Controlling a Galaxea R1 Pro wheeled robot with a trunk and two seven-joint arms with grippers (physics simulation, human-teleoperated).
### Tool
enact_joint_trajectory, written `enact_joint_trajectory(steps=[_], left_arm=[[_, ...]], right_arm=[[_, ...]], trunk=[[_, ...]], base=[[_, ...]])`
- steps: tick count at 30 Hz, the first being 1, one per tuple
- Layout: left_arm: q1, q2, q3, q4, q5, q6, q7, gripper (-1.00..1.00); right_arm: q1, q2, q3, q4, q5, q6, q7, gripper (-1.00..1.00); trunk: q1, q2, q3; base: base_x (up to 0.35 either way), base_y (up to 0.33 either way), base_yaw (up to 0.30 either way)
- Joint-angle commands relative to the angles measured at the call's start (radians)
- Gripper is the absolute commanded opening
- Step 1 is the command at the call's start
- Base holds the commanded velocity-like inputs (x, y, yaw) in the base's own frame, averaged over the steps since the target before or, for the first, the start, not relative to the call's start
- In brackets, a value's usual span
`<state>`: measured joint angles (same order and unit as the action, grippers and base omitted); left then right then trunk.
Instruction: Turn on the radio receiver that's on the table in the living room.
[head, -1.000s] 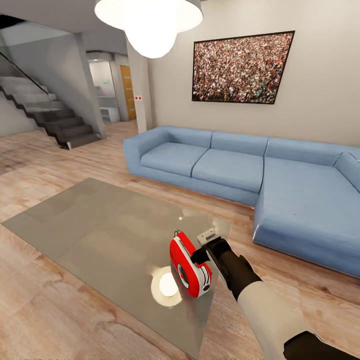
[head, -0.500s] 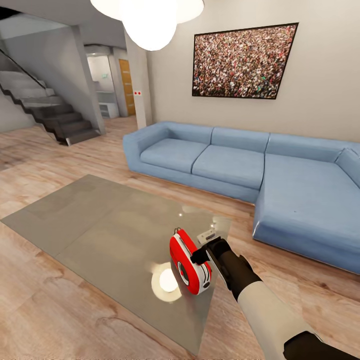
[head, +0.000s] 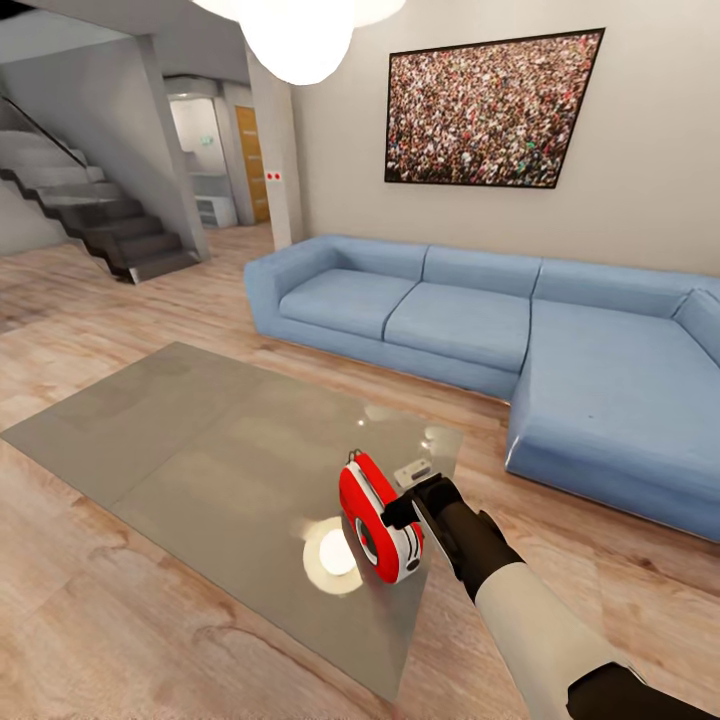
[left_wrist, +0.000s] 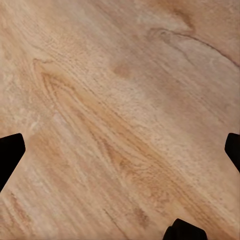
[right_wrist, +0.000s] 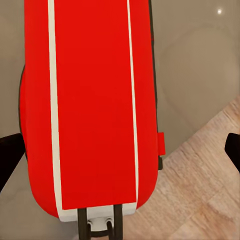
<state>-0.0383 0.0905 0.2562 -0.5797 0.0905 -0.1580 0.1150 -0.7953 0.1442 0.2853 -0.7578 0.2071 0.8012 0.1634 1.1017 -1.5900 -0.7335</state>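
Radio receiver (head: 378, 520) stands on edge near the right corner of the grey table (head: 200, 440), beside a small white gadget (head: 412, 470), with the right gripper (head: 405, 510) spread wide and right against its red side, presumably lined up to press the switch.

light wood floor (left_wrist: 115, 110) | left gripper (left_wrist: 120, 150) fingertips (left_wrist: 10, 150) wide apart
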Motion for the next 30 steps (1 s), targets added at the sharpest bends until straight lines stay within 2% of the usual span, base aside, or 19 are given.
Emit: enact_joint_trajectory(steps=[1, 8, 30], left_arm=[[0.0, 0.0, 0.0, 0.0, 0.0, 0.0, 0.0, 1.0], [0.0, 0.0, 0.0, 0.0, 0.0, 0.0, 0.0, 1.0], [0.0, 0.0, 0.0, 0.0, 0.0, 0.0, 0.0, 1.0]], right_arm=[[0.0, 0.0, 0.0, 0.0, 0.0, 0.0, 0.0, 1.0], [0.0, 0.0, 0.0, 0.0, 0.0, 0.0, 0.0, 1.0], [0.0, 0.0, 0.0, 0.0, 0.0, 0.0, -0.001, 1.0]], trunk=[[0.0, 0.0, -0.002], [0.0, 0.0, -0.011], [0.0, 0.0, -0.021]], base=[[0.0, 0.0, 0.0], [0.0, 0.0, 0.0], [0.0, 0.0, 0.0]])
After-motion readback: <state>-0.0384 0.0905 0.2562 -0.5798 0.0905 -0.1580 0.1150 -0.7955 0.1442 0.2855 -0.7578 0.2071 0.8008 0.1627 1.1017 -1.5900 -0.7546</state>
